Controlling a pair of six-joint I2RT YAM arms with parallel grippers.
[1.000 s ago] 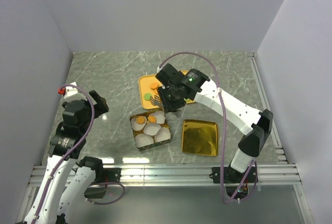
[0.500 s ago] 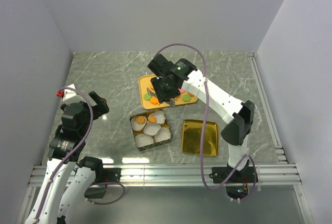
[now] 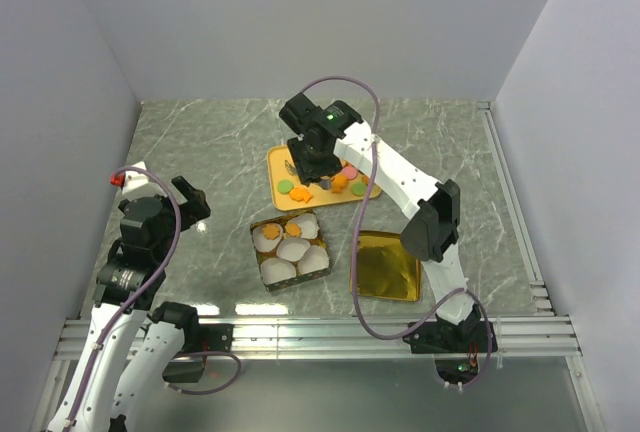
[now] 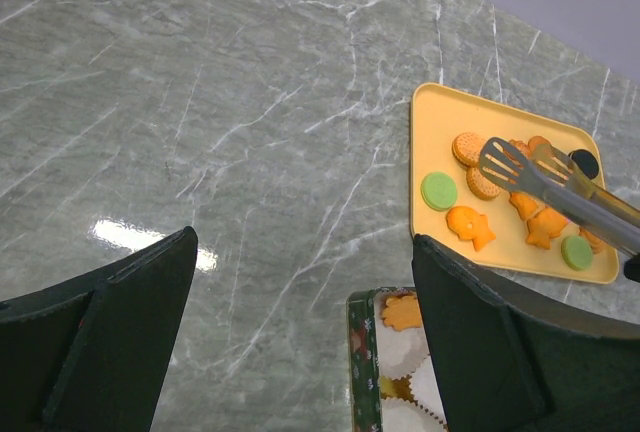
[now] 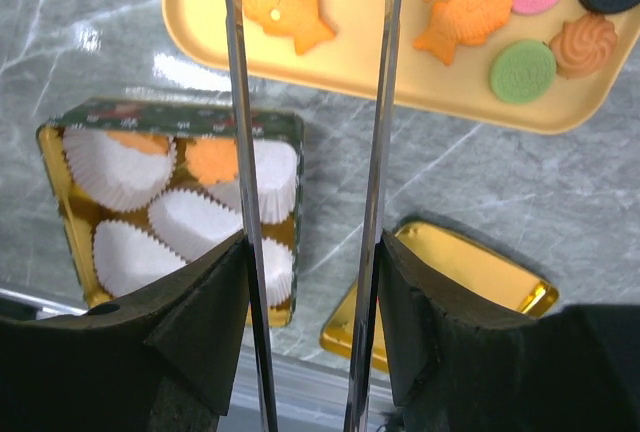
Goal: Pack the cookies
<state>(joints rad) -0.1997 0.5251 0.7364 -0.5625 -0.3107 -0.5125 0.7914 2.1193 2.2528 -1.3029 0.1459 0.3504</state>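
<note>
Tray point(image 3: 275, 164) sits mid-table point(image 3: 200, 142), well apart from side walls point(image 3: 70, 102), w/ tin point(image 3: 262, 226) just on its near side & gold lid point(image 3: 385, 267) right of tin. A broad marble stretch lies btwn tray & L claw point(image 4: 303, 252), which hangs wide, holding nothing. Vs a sec ago R claw point(image 5: 312, 257) has swung from tin's far edge back over tray, arm folded in. It's clamped on tongs point(image 5: 240, 102), whose tips have spread & hover empty over tray's left half. Cookies point(image 5: 285, 7): orange fish & rounds plus green, pink, black discs lie flat on tray, and two orange ones sit in paper cups point(image 3: 293, 249) in tin's far row.

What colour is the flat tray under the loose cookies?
Yellow-orange tray; best in right wrist view.
</note>
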